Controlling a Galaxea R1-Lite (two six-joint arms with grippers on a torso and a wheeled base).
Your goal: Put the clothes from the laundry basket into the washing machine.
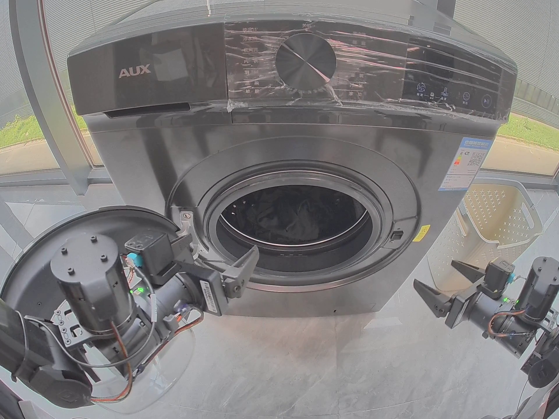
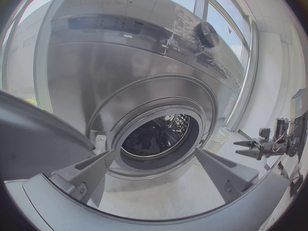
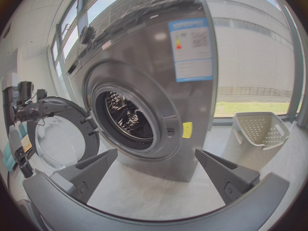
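The grey washing machine (image 1: 291,129) stands with its round door (image 1: 35,263) swung open to the left. Dark clothes (image 1: 294,213) lie inside the drum, also visible as a dark heap (image 2: 147,140) in the left wrist view. My left gripper (image 1: 218,251) hangs open and empty just in front of the lower left of the drum opening. The cream laundry basket (image 1: 495,222) stands on the floor to the right of the machine; no clothes show inside it (image 3: 260,132). My right gripper (image 1: 445,283) is open and empty, low in front of the basket.
The open door (image 3: 64,138) takes up the floor space left of the drum, close behind my left arm. Pale tiled floor (image 1: 326,356) lies free in front of the machine. Windows and metal frames stand behind it.
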